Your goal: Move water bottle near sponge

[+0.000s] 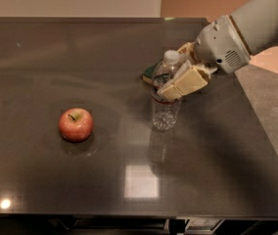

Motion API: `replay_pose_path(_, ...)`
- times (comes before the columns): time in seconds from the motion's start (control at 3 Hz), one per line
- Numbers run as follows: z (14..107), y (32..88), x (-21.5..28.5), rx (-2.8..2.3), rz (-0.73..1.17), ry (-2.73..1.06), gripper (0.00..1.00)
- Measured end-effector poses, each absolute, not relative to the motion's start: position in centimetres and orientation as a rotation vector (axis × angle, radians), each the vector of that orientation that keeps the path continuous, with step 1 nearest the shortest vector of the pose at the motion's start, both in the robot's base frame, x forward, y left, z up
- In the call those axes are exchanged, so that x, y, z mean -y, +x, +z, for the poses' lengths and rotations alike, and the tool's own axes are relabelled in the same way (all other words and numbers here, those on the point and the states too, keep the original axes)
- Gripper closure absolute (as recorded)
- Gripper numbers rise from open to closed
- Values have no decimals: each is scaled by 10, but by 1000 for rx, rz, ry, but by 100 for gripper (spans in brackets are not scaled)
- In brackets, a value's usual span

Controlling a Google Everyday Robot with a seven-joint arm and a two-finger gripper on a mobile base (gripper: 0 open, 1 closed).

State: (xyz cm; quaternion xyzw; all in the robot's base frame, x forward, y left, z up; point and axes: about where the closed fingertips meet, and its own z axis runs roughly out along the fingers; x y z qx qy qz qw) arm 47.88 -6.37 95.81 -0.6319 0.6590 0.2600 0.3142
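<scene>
The water bottle (165, 112) is clear with a white cap and stands upright right of the table's middle. My gripper (172, 76) reaches in from the right and is shut on the bottle's upper part. One tan finger (184, 83) crosses the front of the bottle and the other is behind it. The bottle's base is at or just above the tabletop. The sponge (150, 74), dark green on top, lies directly behind the bottle and is mostly hidden by it.
A red apple (76, 124) sits on the dark table (56, 58) to the left of the bottle. The table's right edge (256, 116) runs close to my arm, with grey floor beyond it.
</scene>
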Motion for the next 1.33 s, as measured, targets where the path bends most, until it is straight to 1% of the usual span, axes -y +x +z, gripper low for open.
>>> replay_pose_path(0.67,979,552,69,-1723,562,-1601,100)
replay_pose_path(1.33,966,603,93,-1820,483,-1532,100)
